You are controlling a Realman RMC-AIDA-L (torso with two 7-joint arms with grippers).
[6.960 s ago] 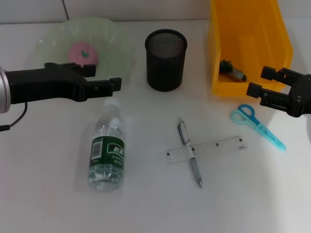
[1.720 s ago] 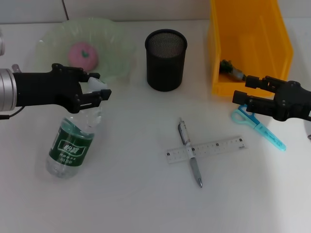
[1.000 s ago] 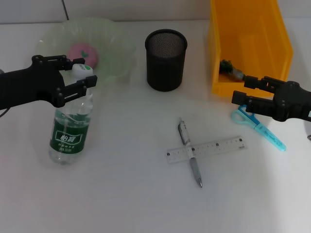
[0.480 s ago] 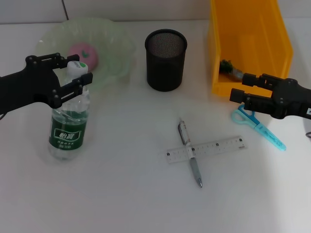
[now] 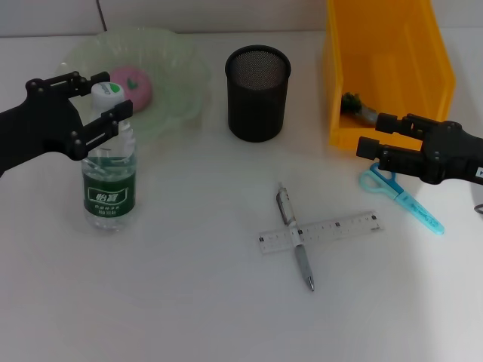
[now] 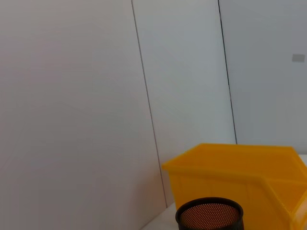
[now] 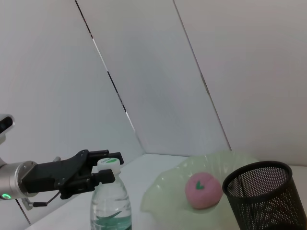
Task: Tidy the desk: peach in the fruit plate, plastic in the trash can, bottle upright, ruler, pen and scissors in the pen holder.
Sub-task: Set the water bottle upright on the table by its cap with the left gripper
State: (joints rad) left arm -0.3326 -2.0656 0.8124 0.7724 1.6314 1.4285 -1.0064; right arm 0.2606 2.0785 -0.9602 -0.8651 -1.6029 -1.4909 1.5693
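The clear bottle [image 5: 109, 177] with a green label stands upright on the white desk, left of centre. My left gripper [image 5: 113, 95] is shut on its neck just under the cap, as the right wrist view also shows around the bottle [image 7: 111, 207]. The pink peach [image 5: 130, 81] lies in the pale green fruit plate [image 5: 177, 56]. A pen [image 5: 296, 240] lies crossed over a clear ruler [image 5: 347, 224]. Blue scissors [image 5: 411, 200] lie at the right. My right gripper [image 5: 371, 134] hovers open just above their handles, holding nothing. Plastic [image 5: 361, 108] lies in the yellow trash can [image 5: 389, 45].
The black mesh pen holder [image 5: 257, 92] stands at the back centre, between the fruit plate and the trash can. The left wrist view shows only the wall, the trash can [image 6: 230, 167] and the pen holder [image 6: 209, 216].
The left gripper took the lying bottle by its neck and tipped it up until it stands upright, shifting it left and back. The right gripper moved left to hover over the scissors.
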